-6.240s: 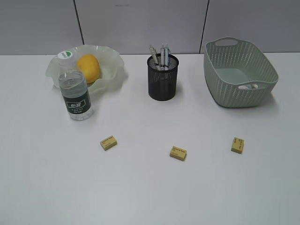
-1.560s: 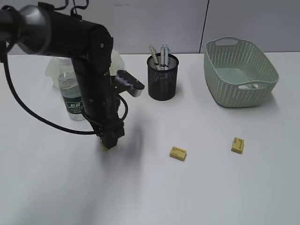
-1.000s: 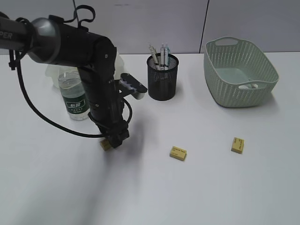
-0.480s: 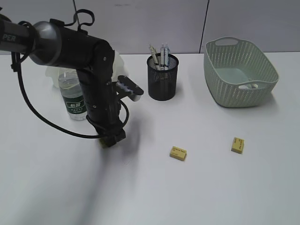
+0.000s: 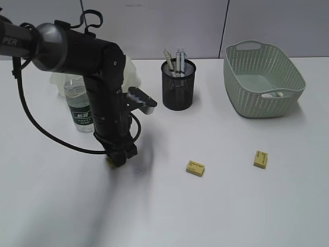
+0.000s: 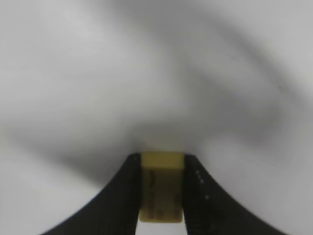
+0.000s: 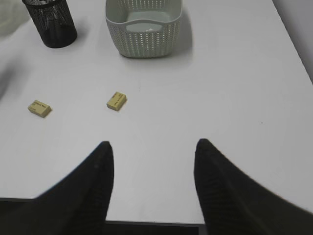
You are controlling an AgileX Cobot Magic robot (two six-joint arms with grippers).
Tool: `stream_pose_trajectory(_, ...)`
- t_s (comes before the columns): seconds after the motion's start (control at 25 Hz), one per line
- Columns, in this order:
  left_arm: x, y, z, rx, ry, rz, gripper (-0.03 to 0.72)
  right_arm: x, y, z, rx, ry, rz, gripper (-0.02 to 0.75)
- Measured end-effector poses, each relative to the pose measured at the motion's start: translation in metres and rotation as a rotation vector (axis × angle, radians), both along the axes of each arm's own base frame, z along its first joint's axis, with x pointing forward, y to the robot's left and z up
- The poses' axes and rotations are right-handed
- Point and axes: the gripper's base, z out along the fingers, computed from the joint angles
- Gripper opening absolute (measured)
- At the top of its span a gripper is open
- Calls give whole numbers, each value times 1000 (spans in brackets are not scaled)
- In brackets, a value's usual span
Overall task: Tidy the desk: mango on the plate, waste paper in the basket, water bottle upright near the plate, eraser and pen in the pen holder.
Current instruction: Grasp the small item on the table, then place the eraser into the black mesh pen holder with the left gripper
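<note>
Reaching down to the white table (image 5: 231, 206), the left gripper (image 6: 161, 196) has its black fingers (image 6: 124, 196) pressed against both sides of a yellow eraser (image 6: 161, 188), clamping it. Two more erasers (image 5: 195, 168) (image 5: 260, 159) lie apart on the table, in front of the mesh pen holder (image 5: 179, 85) with pens (image 5: 175, 62) and the green basket (image 5: 263, 80). The water bottle (image 5: 78, 105) stands upright beside the plate (image 5: 131, 72), partly hidden by the arm. The right gripper (image 7: 151, 181) hovers with jaws wide, holding nothing.
</note>
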Motion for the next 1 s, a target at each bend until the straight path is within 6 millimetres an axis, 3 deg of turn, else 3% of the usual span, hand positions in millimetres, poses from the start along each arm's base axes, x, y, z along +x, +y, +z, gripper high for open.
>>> stream_pose_trajectory(0.16,-7,-3,15,-32,17,14,202,0,0,0,0,0,0,424)
stream_pose_trajectory(0.32,-13,-9,56,-122,-56,24,202,0,0,0,0,0,0,424)
stream_pose_trajectory(0.68,-1,-31,146,-564,-531,123,202,0,0,0,0,0,0,424)
stream_pose_trajectory(0.84,13,-38,162,-738,-708,212,202,0,0,0,0,0,0,424)
stream_pose_trajectory(1.0,26,-42,161,-831,-823,284,202,0,0,0,0,0,0,424)
